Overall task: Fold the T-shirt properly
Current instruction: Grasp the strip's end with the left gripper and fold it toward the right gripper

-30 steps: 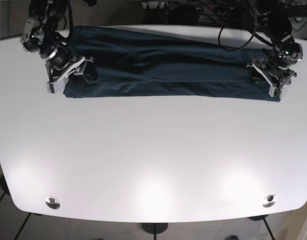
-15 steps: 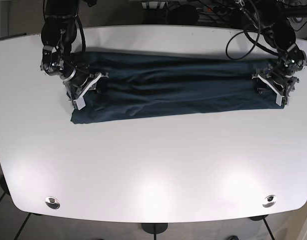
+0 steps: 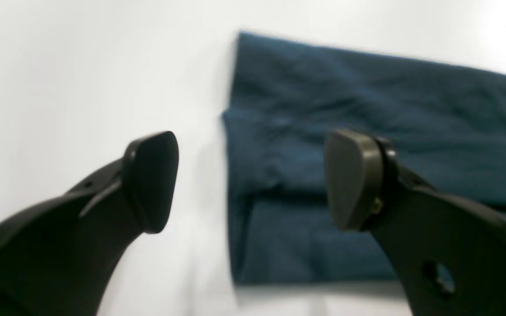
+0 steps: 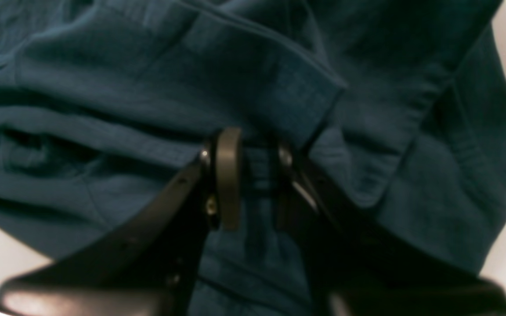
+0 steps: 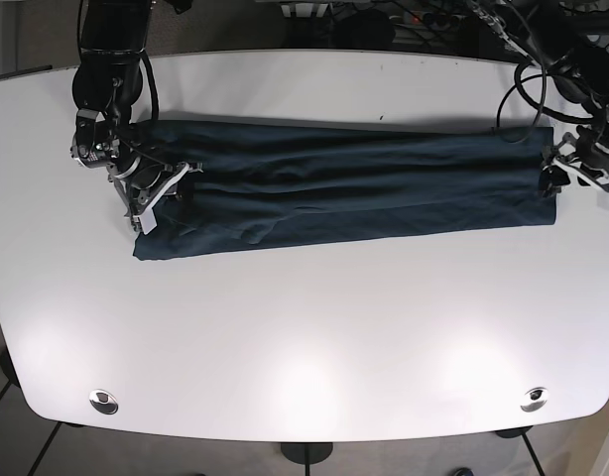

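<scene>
T-shirt (image 5: 344, 188): dark teal, folded into a long band across the upper part of the white surface (image 5: 304, 327), running nearly side to side in the base view.

Right pincer (image 4: 253, 175), at the frame's left end of the band: jaws nearly together with a fold of cloth pinched between them; bunched fabric all round the fingers in the wrist view.

Left pincer (image 3: 253, 180), at the frame's right end: jaws spread wide, nothing between them. In its wrist view one pad (image 3: 152, 180) is over bare surface, the other over cloth; the shirt's end edge runs between them. View is blurred.

Black cables (image 5: 543, 59) hang at upper right, above that arm.
</scene>
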Robot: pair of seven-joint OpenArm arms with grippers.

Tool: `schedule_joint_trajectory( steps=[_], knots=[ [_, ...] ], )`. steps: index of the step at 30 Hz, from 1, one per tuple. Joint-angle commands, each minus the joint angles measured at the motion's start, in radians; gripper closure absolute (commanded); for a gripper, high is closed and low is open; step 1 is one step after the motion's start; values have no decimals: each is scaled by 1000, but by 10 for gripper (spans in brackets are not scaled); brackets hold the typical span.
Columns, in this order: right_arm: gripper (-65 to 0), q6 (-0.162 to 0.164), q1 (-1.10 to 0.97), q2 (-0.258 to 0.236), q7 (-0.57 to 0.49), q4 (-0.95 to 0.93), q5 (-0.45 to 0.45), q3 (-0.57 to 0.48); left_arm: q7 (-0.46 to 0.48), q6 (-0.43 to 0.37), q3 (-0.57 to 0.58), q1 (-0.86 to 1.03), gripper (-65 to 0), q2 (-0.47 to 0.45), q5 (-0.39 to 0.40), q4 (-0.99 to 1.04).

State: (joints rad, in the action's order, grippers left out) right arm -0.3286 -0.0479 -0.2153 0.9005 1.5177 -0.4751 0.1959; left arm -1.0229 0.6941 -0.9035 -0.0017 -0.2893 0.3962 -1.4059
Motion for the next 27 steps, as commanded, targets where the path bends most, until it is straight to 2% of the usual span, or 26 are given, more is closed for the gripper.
schedule_joint_trajectory(
  steps=[1,4,6,12,13,14,15,17,20,23,24,27],
  knots=[
    [-103,7,6,-9,10,13,8,4,13,4,1,7,-481,-41,53,64],
    [-103,7,6,-8,10,13,8,4,14,4,4,44,-478,-69,157,155],
    [-103,7,6,-3,10,13,6,4,14,4,7,59,-478,-67,198,173],
    [-103,7,6,18,10,13,6,4,14,4,86,50,-476,-61,203,175],
    [-103,7,0,18,10,13,6,6,14,4,90,49,-451,-61,201,176],
    [-103,7,-8,18,10,13,6,7,14,4,93,42,-369,-60,201,176],
    [-103,7,-10,18,10,13,6,9,14,4,93,33,-231,-60,201,176],
    [-103,7,-13,18,9,13,6,10,14,4,93,32,-47,-60,201,167],
    [-103,7,-14,18,7,13,6,12,13,4,93,38,-47,-58,203,78],
    [-101,7,-16,18,7,13,6,12,9,4,99,82,-47,20,200,-140],
    [-101,7,-17,20,7,13,6,12,9,4,126,96,-47,34,198,-204],
    [-101,7,-22,20,7,13,6,12,9,4,280,150,-47,92,122,-404]
  ],
)
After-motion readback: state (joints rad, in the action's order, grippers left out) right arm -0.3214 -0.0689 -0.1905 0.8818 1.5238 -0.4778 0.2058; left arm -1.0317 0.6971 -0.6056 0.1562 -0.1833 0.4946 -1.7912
